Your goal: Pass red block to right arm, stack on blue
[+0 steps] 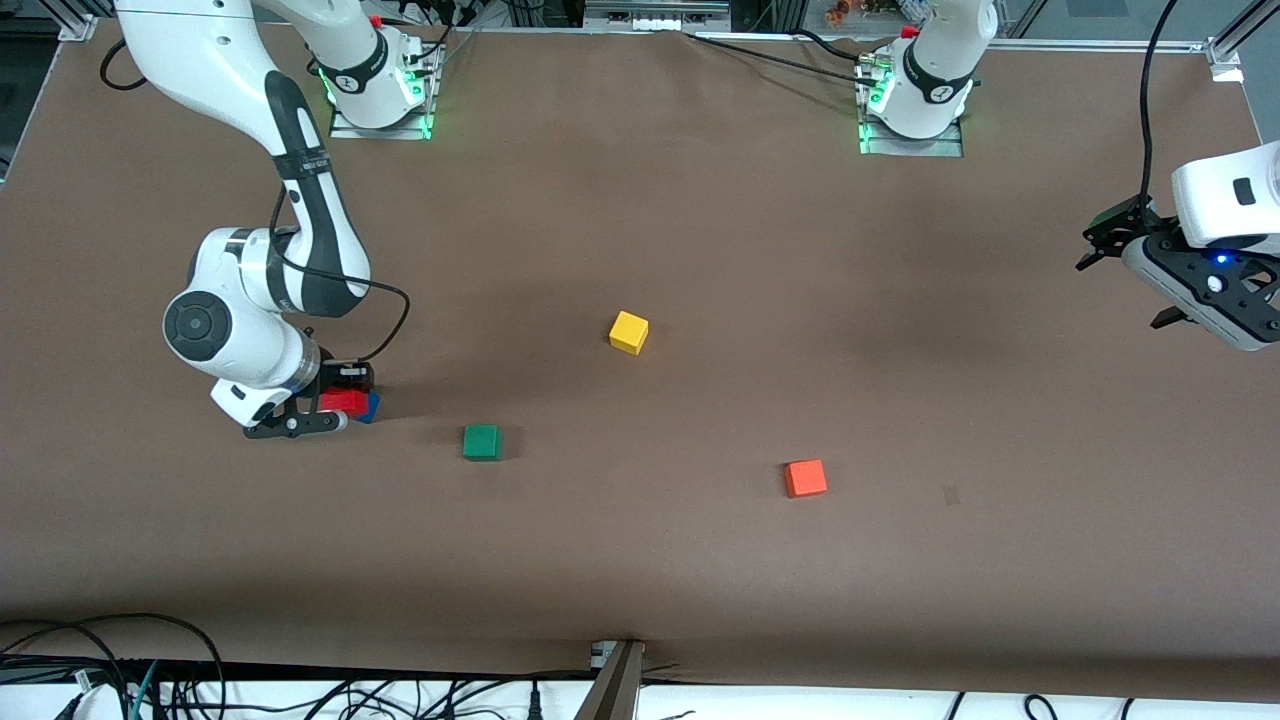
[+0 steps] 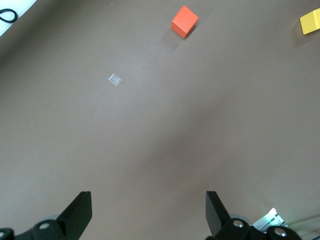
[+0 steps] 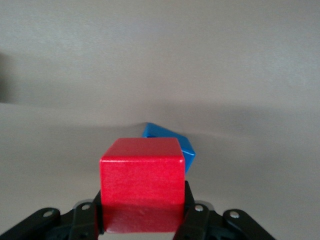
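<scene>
My right gripper (image 1: 335, 403) is shut on the red block (image 1: 345, 402) low over the table at the right arm's end. In the right wrist view the red block (image 3: 142, 175) sits between the black fingers (image 3: 195, 220). The blue block (image 3: 172, 142) lies mostly hidden under it and turned at an angle to it. In the front view the blue block (image 1: 373, 406) peeks out beside the red one. I cannot tell if the two touch. My left gripper (image 1: 1130, 280) waits open and empty, raised at the left arm's end of the table; it also shows in the left wrist view (image 2: 148, 210).
A yellow cube (image 1: 629, 332) lies mid-table. A green cube (image 1: 482, 442) lies nearer the front camera, close to the right gripper. An orange cube (image 1: 805, 478) lies toward the left arm's end. The orange cube (image 2: 184, 21) and yellow cube (image 2: 310, 22) also show in the left wrist view.
</scene>
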